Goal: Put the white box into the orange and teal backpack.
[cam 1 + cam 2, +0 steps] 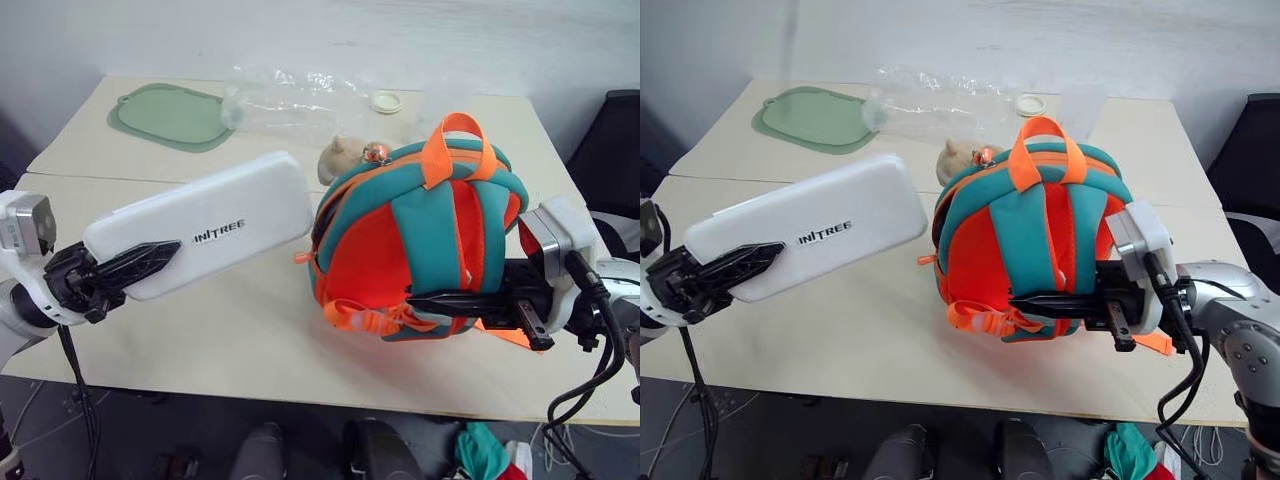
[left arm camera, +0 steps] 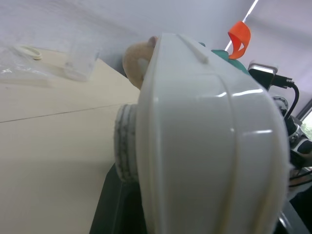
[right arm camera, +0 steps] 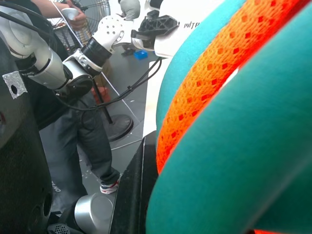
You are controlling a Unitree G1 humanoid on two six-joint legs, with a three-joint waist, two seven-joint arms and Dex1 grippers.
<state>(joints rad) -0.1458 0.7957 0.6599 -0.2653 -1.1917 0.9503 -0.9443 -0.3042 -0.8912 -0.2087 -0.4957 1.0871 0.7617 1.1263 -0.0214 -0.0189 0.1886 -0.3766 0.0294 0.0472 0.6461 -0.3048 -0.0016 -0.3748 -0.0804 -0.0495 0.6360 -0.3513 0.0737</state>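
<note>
The white box [image 1: 220, 225], long and flat with dark lettering, is held off the table and slants up to the right. My left gripper [image 1: 150, 262] is shut on its near end. The box's far end sits close beside the left flank of the orange and teal backpack [image 1: 425, 225]. The backpack stands upright with its orange loop handle [image 1: 455, 135] on top. My right gripper [image 1: 422, 298] is shut on the backpack's lower strap area, its fingers pointing left. The left wrist view shows the box [image 2: 204, 146] up close, and the right wrist view shows the backpack's [image 3: 243, 122] straps.
A tan plush toy [image 1: 340, 157] sits just behind the backpack. Farther back lie a crinkled clear plastic bag [image 1: 300, 100], a white lid [image 1: 386, 101] and a green mat [image 1: 172, 116]. A person [image 3: 73, 19] stands beyond the left arm. The table's front edge [image 1: 300, 385] is near.
</note>
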